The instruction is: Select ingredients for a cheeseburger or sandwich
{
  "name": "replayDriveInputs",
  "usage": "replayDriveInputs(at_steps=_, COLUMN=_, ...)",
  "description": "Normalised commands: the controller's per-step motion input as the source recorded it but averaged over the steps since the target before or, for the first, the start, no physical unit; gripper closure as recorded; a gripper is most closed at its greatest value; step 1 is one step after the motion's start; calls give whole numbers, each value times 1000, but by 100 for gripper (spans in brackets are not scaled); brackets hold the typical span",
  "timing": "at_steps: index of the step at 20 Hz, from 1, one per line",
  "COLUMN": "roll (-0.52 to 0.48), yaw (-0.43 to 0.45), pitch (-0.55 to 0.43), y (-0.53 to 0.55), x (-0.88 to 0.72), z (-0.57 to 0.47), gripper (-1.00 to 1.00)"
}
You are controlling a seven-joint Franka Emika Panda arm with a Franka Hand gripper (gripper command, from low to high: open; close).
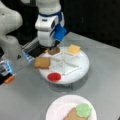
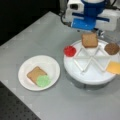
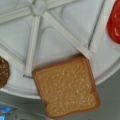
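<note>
A toast square is lying on the white paper plate, with a green disc overlapping its corner at about 4 o'clock. Close by, the white divided tray is holding a second toast square at its 12 o'clock rim, a red disc at 10, a brown patty at 2 and a cheese square at 3. No writing is readable. The gripper is hanging over the tray's toast; its jaws are open. Both dishes are sitting on the grey bench.
</note>
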Motion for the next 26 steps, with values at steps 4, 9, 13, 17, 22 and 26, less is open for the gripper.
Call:
replayDriveInputs(at_steps=4, roll=144, yaw=-285, pitch=13, y=-221, x=161, z=-85, gripper=-100)
replayDriveInputs(at_steps=9, roll=210, yaw=-300, pitch=-15, y=-273, x=83, z=-190, gripper=-100)
replayDriveInputs(at_steps=13, roll=324, yaw=-247, pitch=-38, y=-189, x=72, z=-251, gripper=-100)
replayDriveInputs(at_steps=17, roll=534, yaw=-147, pitch=-142, y=-175, x=61, z=-200, gripper=-100)
replayDriveInputs(at_steps=22, roll=622, yaw=-187, pitch=-124, y=-244, x=72, z=-215, gripper=-100)
replayDriveInputs(at_steps=26, roll=498, yaw=-160, pitch=-91, y=-183, x=98, z=-233, gripper=-100)
